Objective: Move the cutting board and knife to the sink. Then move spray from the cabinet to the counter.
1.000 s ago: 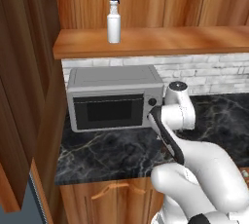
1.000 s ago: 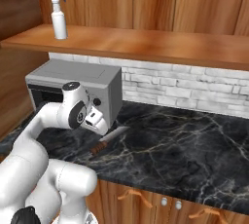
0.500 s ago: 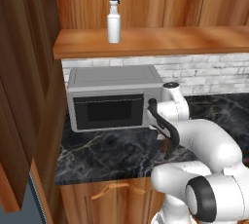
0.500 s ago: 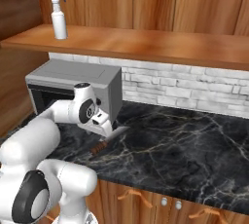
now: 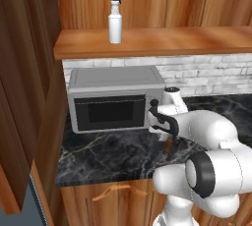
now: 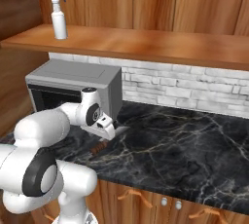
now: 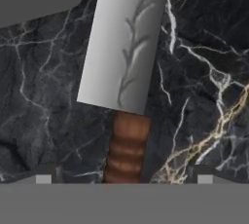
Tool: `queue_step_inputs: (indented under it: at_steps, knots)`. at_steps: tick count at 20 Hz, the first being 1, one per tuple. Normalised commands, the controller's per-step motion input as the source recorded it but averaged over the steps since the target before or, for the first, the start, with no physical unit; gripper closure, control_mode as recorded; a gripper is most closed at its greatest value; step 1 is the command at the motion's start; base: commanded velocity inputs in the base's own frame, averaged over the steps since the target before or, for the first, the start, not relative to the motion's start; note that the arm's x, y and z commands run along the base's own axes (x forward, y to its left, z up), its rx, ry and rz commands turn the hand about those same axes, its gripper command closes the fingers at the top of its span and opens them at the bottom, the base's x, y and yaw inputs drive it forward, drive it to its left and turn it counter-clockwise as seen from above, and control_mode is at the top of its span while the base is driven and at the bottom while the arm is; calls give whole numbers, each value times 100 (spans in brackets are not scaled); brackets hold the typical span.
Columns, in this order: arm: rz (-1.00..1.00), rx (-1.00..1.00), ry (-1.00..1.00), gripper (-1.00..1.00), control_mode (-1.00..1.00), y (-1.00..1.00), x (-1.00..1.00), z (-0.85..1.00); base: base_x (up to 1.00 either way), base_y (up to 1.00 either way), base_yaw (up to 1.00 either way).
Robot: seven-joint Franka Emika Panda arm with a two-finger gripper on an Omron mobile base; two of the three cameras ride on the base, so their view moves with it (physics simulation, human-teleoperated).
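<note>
So I'm basically at the start of this one. The knife (image 7: pixel 124 86) is lying flat on the counter (image 6: pixel 194 145) right under my gripper (image 7: pixel 124 179), blade pointing toward 12 o'clock in the hand view and the reddish-brown handle running down to 6 between my fingertips (image 7: pixel 43 179). My jaws are spread as wide as they go and have hold of nothing, with one tip at about 8 o'clock and the other at 4 o'clock of the handle, so I'd say I'm lined up for a grab that hasn't happened yet. The spray (image 5: pixel 115 16) is standing upright on the cabinet (image 5: pixel 162 43) shelf, at roughly 12 o'clock from the microwave (image 5: pixel 115 99) in the left base view, so that half isn't touched either. I can't spot the cutting board or the sink from here, so no idea how that part stands. The hand view gives me the blade and handle up close (the base views show the brown handle much smaller below my wrist), while the base views give me the shelf, spray and microwave.
</note>
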Motion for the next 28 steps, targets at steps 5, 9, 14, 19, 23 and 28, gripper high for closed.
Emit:
queue_step_inputs:
  at_steps: [5,9,14,19,23,28]
  knots:
    - [0,4,0,-100,-100,0,8,-31,0,0,0]
    - [0,0,0,-100,-100,0,1,-30,0,0,0]
    - [0,2,3,-100,-100,1,0,-26,0,0,0]
    - [0,2,7,-100,-100,0,3,-29,0,0,0]
    - [0,2,4,-100,-100,0,0,-28,0,0,0]
    - [0,1,0,-100,-100,0,1,-28,0,0,0]
